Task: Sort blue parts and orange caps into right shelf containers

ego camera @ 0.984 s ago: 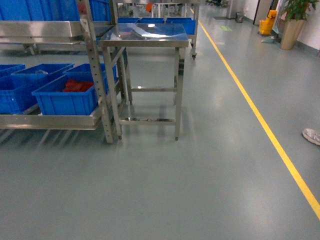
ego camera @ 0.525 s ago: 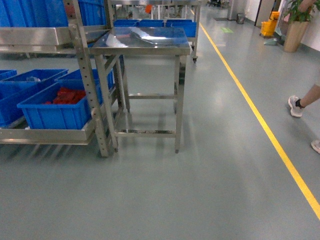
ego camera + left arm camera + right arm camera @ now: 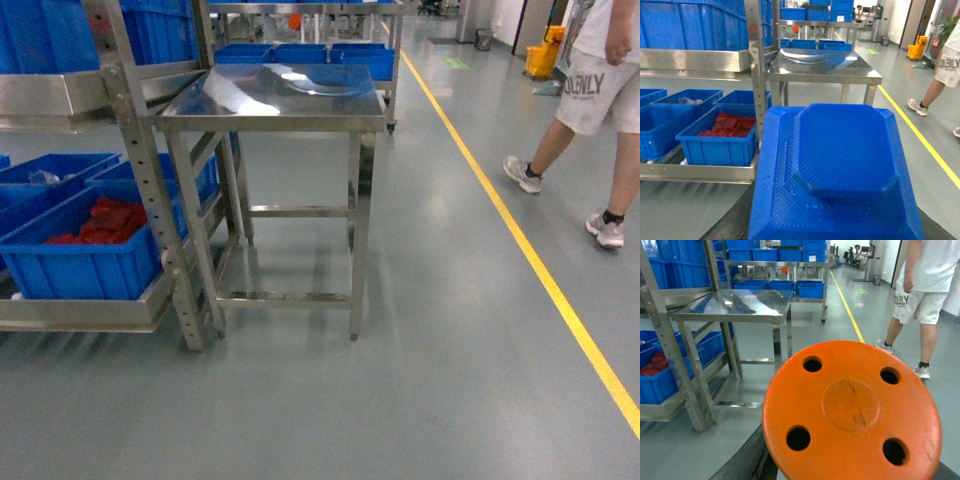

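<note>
The left wrist view is filled by a blue part (image 3: 840,165), a matte plastic piece with a fine ribbed texture, stepped in two tiers with cut corners. It sits right against the camera, and the dark edges under it are those of the left hand, which is pinching it.

The right wrist view is filled in the same way by an orange cap (image 3: 852,412): a smooth round disc with a flat top, a raised circle at its centre and four small round holes around it. The right hand shows under it as a dark sliver, and it is pinching the cap.

Neither piece nor either hand appears in the head view. That view shows a steel table (image 3: 275,95) with a shiny, reflective top and thin square legs, standing on a smooth grey floor (image 3: 400,380). Just beside it on the left is a steel shelf rack (image 3: 150,200) with a perforated post. On its low shelf rests a blue crate (image 3: 85,260) with a thick rim, holding red pieces (image 3: 100,220). A yellow line (image 3: 530,250) runs along the floor, and a person (image 3: 600,80) in pale shorts and grey shoes walks beside it.
</note>
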`<state>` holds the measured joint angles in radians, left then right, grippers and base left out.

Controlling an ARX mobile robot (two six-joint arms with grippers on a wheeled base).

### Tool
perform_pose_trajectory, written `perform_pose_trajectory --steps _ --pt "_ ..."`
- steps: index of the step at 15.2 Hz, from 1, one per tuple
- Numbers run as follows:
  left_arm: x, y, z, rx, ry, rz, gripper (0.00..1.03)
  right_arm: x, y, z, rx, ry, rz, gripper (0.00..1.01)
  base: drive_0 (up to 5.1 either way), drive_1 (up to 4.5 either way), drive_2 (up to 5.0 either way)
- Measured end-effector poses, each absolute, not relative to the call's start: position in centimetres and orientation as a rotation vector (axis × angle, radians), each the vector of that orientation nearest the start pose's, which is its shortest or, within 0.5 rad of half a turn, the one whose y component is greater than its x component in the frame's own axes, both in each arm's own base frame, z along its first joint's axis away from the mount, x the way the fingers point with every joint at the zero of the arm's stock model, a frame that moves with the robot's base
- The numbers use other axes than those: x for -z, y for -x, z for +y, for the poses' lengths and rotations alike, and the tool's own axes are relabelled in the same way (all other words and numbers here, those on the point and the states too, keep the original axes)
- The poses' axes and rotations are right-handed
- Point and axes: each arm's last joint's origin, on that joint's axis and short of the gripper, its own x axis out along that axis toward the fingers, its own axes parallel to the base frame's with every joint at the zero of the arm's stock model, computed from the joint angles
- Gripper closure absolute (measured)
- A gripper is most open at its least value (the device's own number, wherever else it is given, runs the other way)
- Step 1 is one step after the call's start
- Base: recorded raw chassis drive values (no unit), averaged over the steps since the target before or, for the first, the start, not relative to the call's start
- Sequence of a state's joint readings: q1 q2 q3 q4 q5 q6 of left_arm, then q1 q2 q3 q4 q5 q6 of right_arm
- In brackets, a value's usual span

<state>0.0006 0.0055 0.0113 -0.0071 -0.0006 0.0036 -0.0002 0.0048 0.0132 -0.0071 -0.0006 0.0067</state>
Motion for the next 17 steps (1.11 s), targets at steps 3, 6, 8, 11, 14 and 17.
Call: perform_pose_trajectory --steps 3,6,8,11,14,17 --pt "-16.68 -9.74 0.01 0.000 -0.004 -0.004 0.61 -16.71 -9.72 0.00 0.000 -0.007 -0.003 0.57 0.1 4.38 -4.2" --pt "-16.62 -9.74 0.01 -0.001 -0.004 0.001 0.61 -16.71 -9.72 0.00 0.000 -0.007 -0.002 0.57 0.0 4.31 -4.3" --pt "-16.62 -9.74 0.01 -0.001 -0.004 0.000 0.61 -16.69 -9.72 0.00 0.000 -0.007 -0.001 0.57 -0.1 4.25 -4.4" --pt "-16.61 -9.74 0.00 0.000 -0.004 0.002 0.61 -16.66 -9.72 0.00 0.000 -0.007 0.002 0.57 -0.1 4.25 -4.4" --pt "-16.66 -9.74 0.01 0.000 -0.004 -0.004 0.61 -16.75 -9.72 0.00 0.000 -0.007 -0.007 0.57 -0.1 4.25 -4.4" --pt "-16.65 -9.74 0.00 0.002 -0.004 -0.002 0.61 -16.68 -9.72 -0.01 0.003 -0.007 0.001 0.57 -3.3 3.10 0.2"
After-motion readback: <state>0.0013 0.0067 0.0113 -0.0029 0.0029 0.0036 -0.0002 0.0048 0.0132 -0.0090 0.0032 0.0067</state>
